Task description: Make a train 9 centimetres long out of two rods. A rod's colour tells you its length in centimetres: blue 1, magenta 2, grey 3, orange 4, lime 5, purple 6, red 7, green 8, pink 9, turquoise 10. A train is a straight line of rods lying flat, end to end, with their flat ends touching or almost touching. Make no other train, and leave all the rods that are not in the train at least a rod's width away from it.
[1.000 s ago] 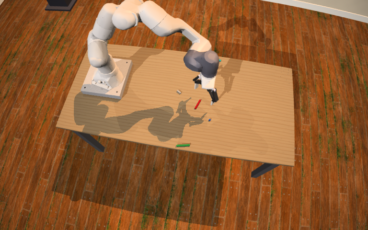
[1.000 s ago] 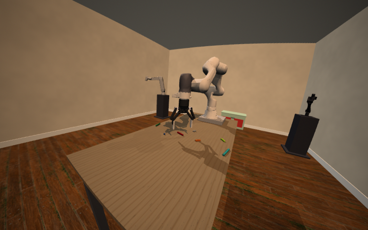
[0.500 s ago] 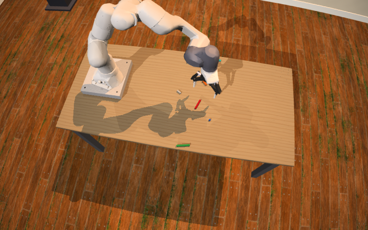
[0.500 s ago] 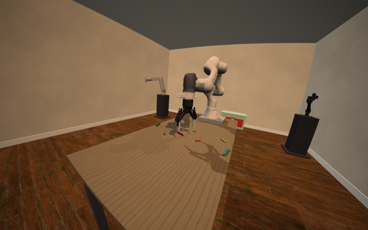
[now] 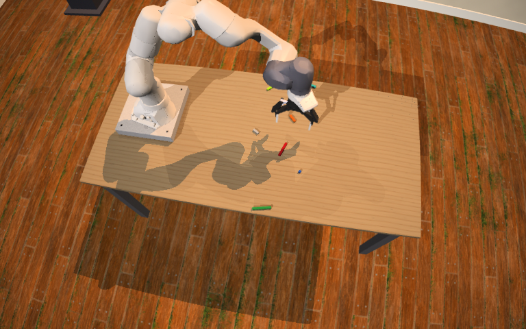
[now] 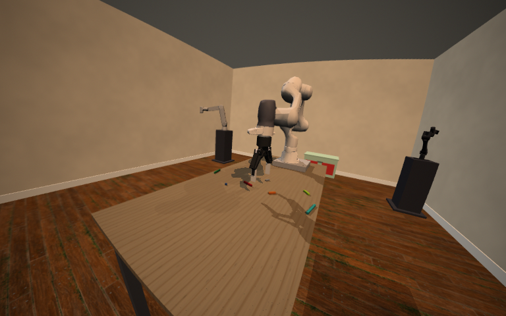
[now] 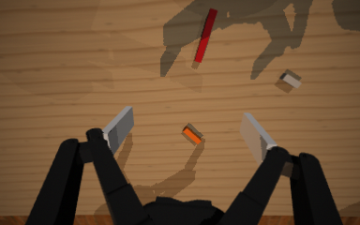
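Observation:
My gripper (image 5: 293, 123) (image 6: 260, 175) (image 7: 187, 118) is open and empty. It hangs above the table (image 5: 368, 174) (image 6: 223, 241), over the orange rod (image 5: 292, 118) (image 6: 271, 192) (image 7: 192, 135), which lies flat between the fingers in the wrist view. The red rod (image 5: 282, 149) (image 6: 248, 184) (image 7: 205, 36) lies a little nearer the front. The grey rod (image 5: 255, 131) (image 7: 291, 80) is to the left. The lime rod (image 5: 268, 88) (image 6: 306, 192) and the turquoise rod (image 5: 313, 86) (image 6: 310, 209) lie near the back edge, partly hidden by the arm. The blue rod (image 5: 299, 171) (image 6: 225, 184) and the green rod (image 5: 261, 208) (image 6: 217, 171) lie towards the front edge.
The robot's base (image 5: 153, 112) (image 6: 290, 164) stands on the table's left end. A green and red box (image 6: 322, 162) is behind the table. Two dark pedestals (image 6: 223, 145) (image 6: 412, 184) stand on the floor.

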Robot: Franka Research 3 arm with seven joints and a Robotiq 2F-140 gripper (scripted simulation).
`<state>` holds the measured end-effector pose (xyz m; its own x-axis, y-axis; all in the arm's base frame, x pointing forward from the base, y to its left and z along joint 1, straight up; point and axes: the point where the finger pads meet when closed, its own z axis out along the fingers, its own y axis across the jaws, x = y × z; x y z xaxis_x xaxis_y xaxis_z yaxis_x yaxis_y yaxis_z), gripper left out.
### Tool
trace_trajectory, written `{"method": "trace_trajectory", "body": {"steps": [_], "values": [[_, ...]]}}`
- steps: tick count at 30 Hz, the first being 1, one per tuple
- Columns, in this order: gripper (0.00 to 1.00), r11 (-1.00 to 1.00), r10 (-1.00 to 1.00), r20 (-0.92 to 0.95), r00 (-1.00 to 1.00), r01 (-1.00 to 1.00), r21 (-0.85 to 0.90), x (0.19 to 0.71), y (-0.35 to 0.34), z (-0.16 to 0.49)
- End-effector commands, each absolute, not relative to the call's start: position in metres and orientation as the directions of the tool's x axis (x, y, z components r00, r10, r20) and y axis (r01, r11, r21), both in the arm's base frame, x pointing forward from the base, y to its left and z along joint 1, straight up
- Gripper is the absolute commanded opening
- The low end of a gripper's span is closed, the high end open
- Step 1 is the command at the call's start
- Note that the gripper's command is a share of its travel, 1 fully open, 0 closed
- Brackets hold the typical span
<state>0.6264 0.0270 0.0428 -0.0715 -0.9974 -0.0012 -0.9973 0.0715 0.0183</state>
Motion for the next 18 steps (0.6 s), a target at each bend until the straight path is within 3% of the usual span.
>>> {"method": "trace_trajectory", "body": {"steps": [1, 18], "values": [[1.00, -0.096, -0.995, -0.006, 0.096, -0.995, 0.013, 0.626, 0.031, 0.044], [1.00, -0.413, -0.911, -0.005, 0.413, -0.911, 0.007, 0.622, 0.066, 0.049]]}}
